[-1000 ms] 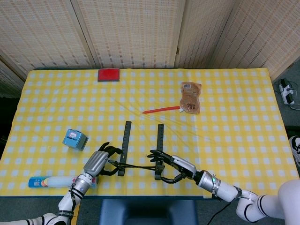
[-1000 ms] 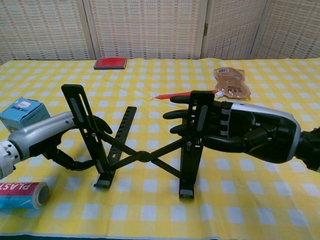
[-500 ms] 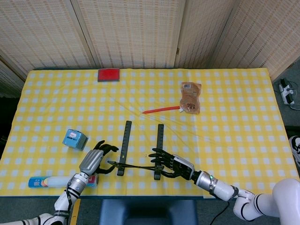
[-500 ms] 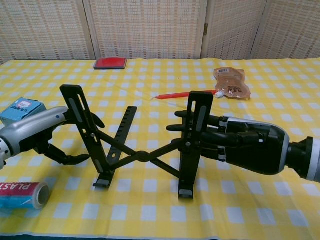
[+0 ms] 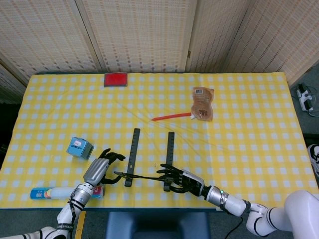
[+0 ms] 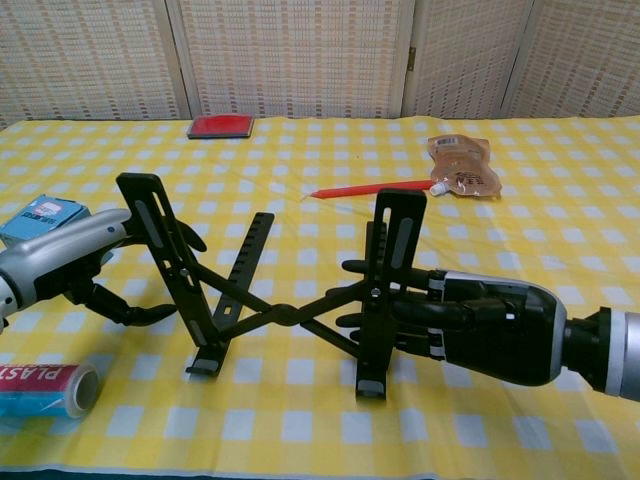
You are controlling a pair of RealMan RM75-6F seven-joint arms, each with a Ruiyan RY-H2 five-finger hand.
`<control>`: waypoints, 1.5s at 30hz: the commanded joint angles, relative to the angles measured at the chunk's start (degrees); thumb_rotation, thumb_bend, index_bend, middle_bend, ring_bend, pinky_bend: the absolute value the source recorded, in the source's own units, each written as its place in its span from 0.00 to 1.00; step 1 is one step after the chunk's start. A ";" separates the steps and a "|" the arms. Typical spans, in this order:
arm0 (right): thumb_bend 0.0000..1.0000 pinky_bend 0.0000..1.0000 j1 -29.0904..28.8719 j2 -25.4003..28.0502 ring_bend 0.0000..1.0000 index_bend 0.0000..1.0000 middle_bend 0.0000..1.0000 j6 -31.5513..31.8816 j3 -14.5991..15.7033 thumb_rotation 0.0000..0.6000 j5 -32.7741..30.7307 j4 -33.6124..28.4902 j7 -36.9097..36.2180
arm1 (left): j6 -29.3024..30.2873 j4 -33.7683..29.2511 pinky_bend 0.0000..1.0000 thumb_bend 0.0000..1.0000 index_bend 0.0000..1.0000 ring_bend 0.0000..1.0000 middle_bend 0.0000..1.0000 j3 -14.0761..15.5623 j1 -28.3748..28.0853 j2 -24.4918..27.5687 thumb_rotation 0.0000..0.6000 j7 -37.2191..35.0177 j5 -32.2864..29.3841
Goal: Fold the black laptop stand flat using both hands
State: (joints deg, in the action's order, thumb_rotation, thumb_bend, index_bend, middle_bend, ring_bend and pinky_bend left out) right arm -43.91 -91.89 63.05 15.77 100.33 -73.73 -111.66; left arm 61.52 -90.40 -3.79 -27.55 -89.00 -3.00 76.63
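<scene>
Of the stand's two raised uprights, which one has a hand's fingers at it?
The right upright of the black laptop stand: the right hand reaches its fingers to it. The left hand sits beside the left upright.

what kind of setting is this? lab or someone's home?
Likely a staged test setup, not a home: a table with a yellow checked cloth, woven folding screens behind it, and scattered props like the red pen.

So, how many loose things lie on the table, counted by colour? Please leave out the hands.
Black: 1, the laptop stand
Red: 2, the flat pad and the pen
Blue: 2, the small box and the roll
Brown: 1, the pouch
Total: 6
</scene>
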 commanded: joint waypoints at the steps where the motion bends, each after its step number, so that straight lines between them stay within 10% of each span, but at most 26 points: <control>1: 0.40 0.02 0.12 -0.14 0.14 0.04 0.14 0.13 0.10 1.00 0.02 0.09 -0.31 | 0.07 -0.01 0.00 0.34 0.28 0.20 0.33 0.00 0.04 0.03 1.00 -0.09 0.09; 7: 0.40 0.03 0.34 -0.11 0.14 0.04 0.14 0.87 0.29 1.00 0.39 0.26 -0.05 | 0.12 -0.05 0.00 0.34 0.28 0.20 0.33 0.02 0.12 0.20 1.00 -0.31 0.31; 22: 0.40 0.03 2.21 1.23 0.09 0.00 0.06 4.40 -6.77 1.00 -1.15 -7.94 34.27 | 5.21 -1.52 0.00 0.33 0.26 0.17 0.30 0.52 1.98 3.37 1.00 0.58 4.14; 33: 0.40 0.02 4.30 -2.13 0.07 0.00 0.03 1.99 -17.67 1.00 -14.94 -11.20 51.57 | 8.18 -2.58 0.00 0.33 0.26 0.17 0.29 1.25 3.28 6.25 1.00 -0.67 7.35; 45: 0.40 0.00 7.56 -1.69 0.00 0.00 0.00 2.89 -25.94 1.00 -23.77 -10.41 54.07 | 8.37 -2.17 0.00 0.33 0.26 0.17 0.28 1.11 2.92 7.66 1.00 -0.92 9.01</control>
State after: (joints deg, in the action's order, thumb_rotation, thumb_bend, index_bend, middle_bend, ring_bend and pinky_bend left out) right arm -37.70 -93.61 63.90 -8.78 77.47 -84.35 -58.28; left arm 69.98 -92.66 -2.57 -24.50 -81.51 -4.04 85.54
